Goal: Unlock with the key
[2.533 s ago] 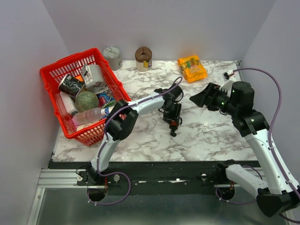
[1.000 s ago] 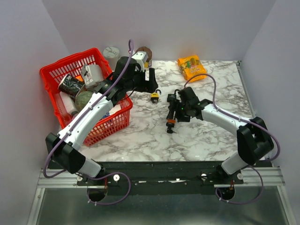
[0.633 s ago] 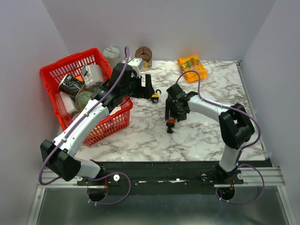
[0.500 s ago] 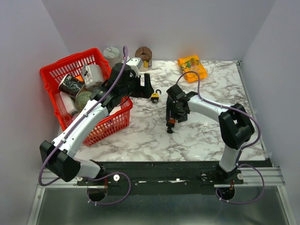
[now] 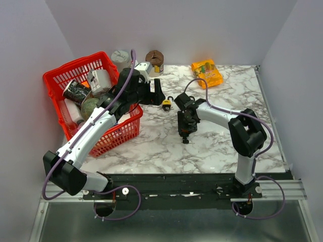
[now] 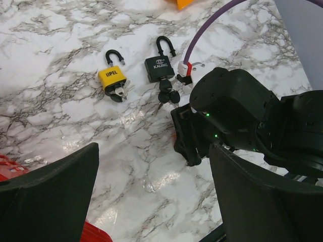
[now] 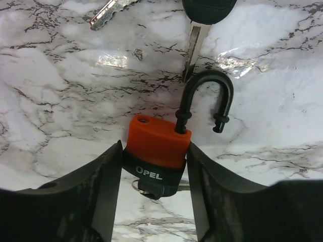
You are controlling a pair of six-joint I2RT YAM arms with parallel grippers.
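The right gripper (image 7: pixel 154 161) is reaching down onto the marble table (image 5: pixel 217 146) near its middle. Its fingers (image 7: pixel 96 201) are pressing against both flanks of the orange padlock (image 7: pixel 156 148), clamping the body between them. The padlock is lying flat on the table with its black shackle (image 7: pixel 204 98) standing open, one leg in the body and the other end free. Below the body a small key ring (image 7: pixel 143 187) is poking out. Whether a key is sitting in the keyway there is hard to tell, since the lock's lower end is lying in shadow between the fingers. Just beyond the shackle a black-headed key (image 7: pixel 194 30) is lying with its blade pointing toward the lock. A bare silver key (image 7: pixel 112 9) is lying near it to the left.

The left gripper (image 6: pixel 151 201) is hovering above the table farther back, near the red basket (image 5: pixel 55 75), with its fingers spread wide and nothing between them. Under it, a yellow padlock (image 6: pixel 112 78) and a black padlock (image 6: pixel 159 68) are lying side by side without touching, and small keys (image 6: pixel 118 93) are sitting at the yellow one's lower end. In the overhead view the right gripper is standing nearer the front edge than those two locks
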